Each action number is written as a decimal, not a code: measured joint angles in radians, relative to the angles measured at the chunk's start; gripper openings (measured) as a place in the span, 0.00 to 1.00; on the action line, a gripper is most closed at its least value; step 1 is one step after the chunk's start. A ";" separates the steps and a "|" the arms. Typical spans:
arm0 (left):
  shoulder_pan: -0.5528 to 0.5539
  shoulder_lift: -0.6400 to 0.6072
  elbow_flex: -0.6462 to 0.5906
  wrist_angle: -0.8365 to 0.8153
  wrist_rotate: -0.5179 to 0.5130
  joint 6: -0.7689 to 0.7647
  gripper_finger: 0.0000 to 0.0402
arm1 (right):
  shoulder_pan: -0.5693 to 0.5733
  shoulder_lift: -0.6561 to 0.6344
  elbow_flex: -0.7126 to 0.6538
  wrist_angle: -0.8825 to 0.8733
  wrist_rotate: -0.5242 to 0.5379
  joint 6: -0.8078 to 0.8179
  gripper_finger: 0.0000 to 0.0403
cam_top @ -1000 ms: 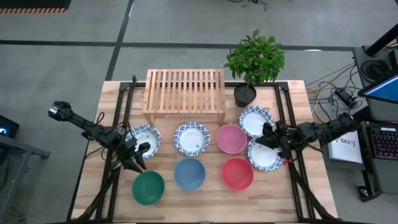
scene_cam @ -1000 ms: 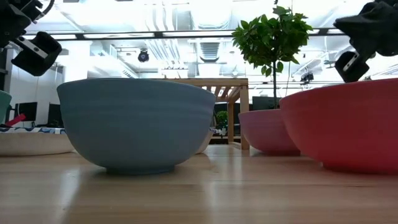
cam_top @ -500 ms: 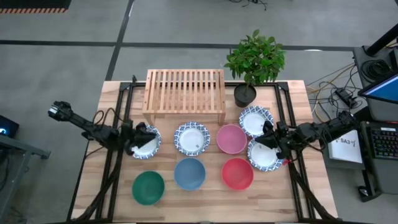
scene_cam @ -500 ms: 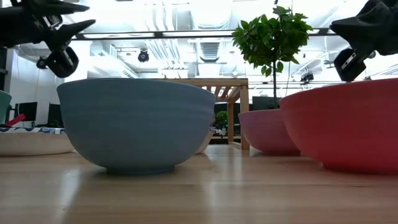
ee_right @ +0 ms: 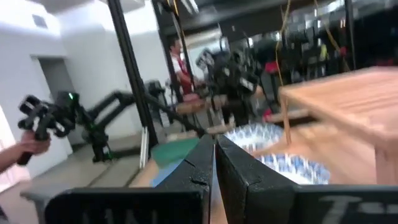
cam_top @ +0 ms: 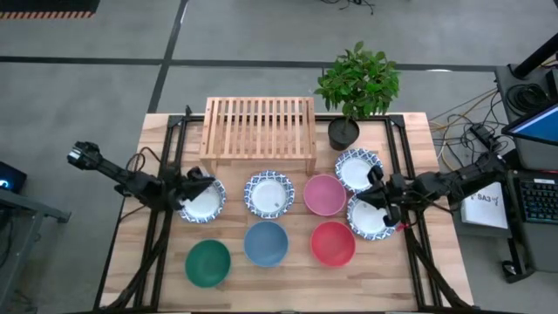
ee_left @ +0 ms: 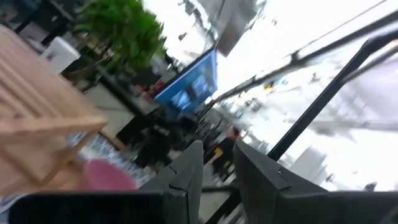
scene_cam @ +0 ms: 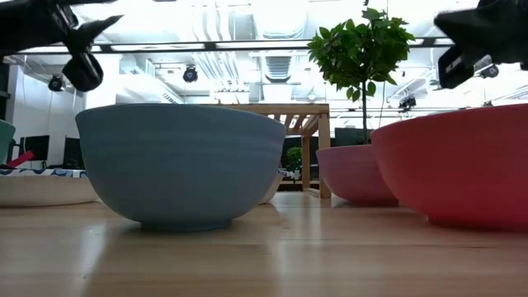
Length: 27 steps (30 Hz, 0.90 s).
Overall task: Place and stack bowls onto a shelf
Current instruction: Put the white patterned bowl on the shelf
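The left gripper (cam_top: 202, 180) hovers above the far-left white bowl with a blue patterned rim (cam_top: 204, 201), over its back edge; in the left wrist view its two dark fingers (ee_left: 188, 174) stand a little apart with nothing between them. Whether they touch the bowl's rim is hard to tell from above. To the right of that bowl sits a second white bowl with a blue patterned rim (cam_top: 268, 193), then a plain pink bowl (cam_top: 324, 194), all open side up on the light-wood worktop (cam_top: 288, 283). In front of them lie a green bowl (cam_top: 207, 262), a blue bowl (cam_top: 266, 243) and a red bowl (cam_top: 332, 243), also upright. Behind the row stands the low light-wood shelf with a slatted top (cam_top: 259, 133), its long axis running across the worktop, its slats running front to back, its top bare. A leafy plant in a black pot (cam_top: 347, 122) stands just right of it. At the right are two more blue-rimmed white bowls, the rear one (cam_top: 356, 167) and the front one (cam_top: 369, 219), one behind the other. The right gripper (cam_top: 382, 202) hangs over the front one's inner edge, its fingers (ee_right: 205, 163) pressed together, holding nothing
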 joint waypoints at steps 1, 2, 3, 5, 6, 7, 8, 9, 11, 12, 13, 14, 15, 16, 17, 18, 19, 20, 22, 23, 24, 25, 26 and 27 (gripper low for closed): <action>0.000 0.005 0.000 0.030 0.001 0.004 0.19 | 0.000 0.003 0.000 0.031 -0.010 -0.010 0.02; 0.000 0.011 0.002 0.048 0.005 0.021 0.19 | 0.000 0.007 0.000 0.057 -0.024 -0.024 0.02; 0.000 0.019 0.014 0.050 0.007 0.034 0.19 | 0.000 0.009 0.000 0.081 -0.044 -0.034 0.02; 0.000 0.045 0.051 0.046 0.008 0.040 0.19 | 0.000 0.012 0.000 0.101 -0.087 -0.047 0.02; 0.000 0.065 0.078 0.042 0.008 0.039 0.19 | 0.000 0.012 0.000 0.102 -0.104 -0.049 0.02; 0.000 0.088 0.109 0.035 0.009 0.039 0.19 | 0.000 0.012 0.000 0.102 -0.112 -0.047 0.02; 0.000 0.116 0.143 0.023 0.021 0.039 0.19 | 0.000 0.012 0.000 0.102 -0.119 -0.039 0.02; 0.000 0.145 0.184 -0.003 0.038 0.033 0.19 | 0.000 0.013 0.000 0.103 -0.121 -0.032 0.02; 0.000 0.197 0.279 -0.120 0.063 -0.002 0.19 | 0.000 0.012 0.000 0.104 -0.122 -0.016 0.02; 0.000 0.218 0.333 -0.217 0.068 -0.033 0.19 | 0.000 0.012 0.000 0.106 -0.122 -0.005 0.02; 0.000 0.236 0.394 -0.351 0.082 -0.070 0.19 | 0.000 0.012 0.000 0.109 -0.122 0.009 0.02; 0.000 0.256 0.460 -0.501 0.088 -0.115 0.19 | 0.000 0.012 0.000 0.110 -0.122 0.022 0.02; 0.000 0.282 0.529 -0.674 0.088 -0.168 0.19 | 0.000 0.012 0.000 0.114 -0.121 0.026 0.02; -0.001 0.312 0.600 -0.848 0.089 -0.229 0.19 | 0.000 0.013 0.000 0.124 -0.122 0.024 0.02; -0.001 0.348 0.664 -1.018 0.089 -0.297 0.19 | 0.000 0.014 0.000 0.129 -0.122 0.021 0.02; -0.001 0.390 0.725 -1.173 0.089 -0.372 0.19 | 0.000 0.013 0.000 0.131 -0.122 0.018 0.02; -0.001 0.436 0.782 -1.320 0.089 -0.446 0.19 | 0.000 0.012 0.000 0.130 -0.122 0.015 0.02; -0.001 0.487 0.835 -1.457 0.096 -0.515 0.19 | 0.000 0.012 0.000 0.130 -0.121 0.013 0.02; 0.000 0.588 0.920 -1.675 0.144 -0.636 0.19 | 0.000 0.012 0.000 0.133 -0.121 0.013 0.02; 0.000 0.640 0.954 -1.759 0.177 -0.682 0.19 | 0.000 0.012 0.000 0.133 -0.120 0.013 0.02; 0.000 0.690 0.981 -1.830 0.214 -0.720 0.19 | 0.000 0.012 0.000 0.133 -0.120 0.013 0.02; 0.000 0.738 1.003 -1.876 0.243 -0.744 0.19 | 0.000 0.012 0.000 0.133 -0.119 0.013 0.02; 0.000 0.786 1.018 -1.907 0.269 -0.762 0.19 | 0.000 0.012 0.002 0.133 -0.119 0.012 0.02; 0.000 0.832 1.027 -1.921 0.287 -0.775 0.19 | 0.000 0.012 0.003 0.132 -0.119 0.011 0.02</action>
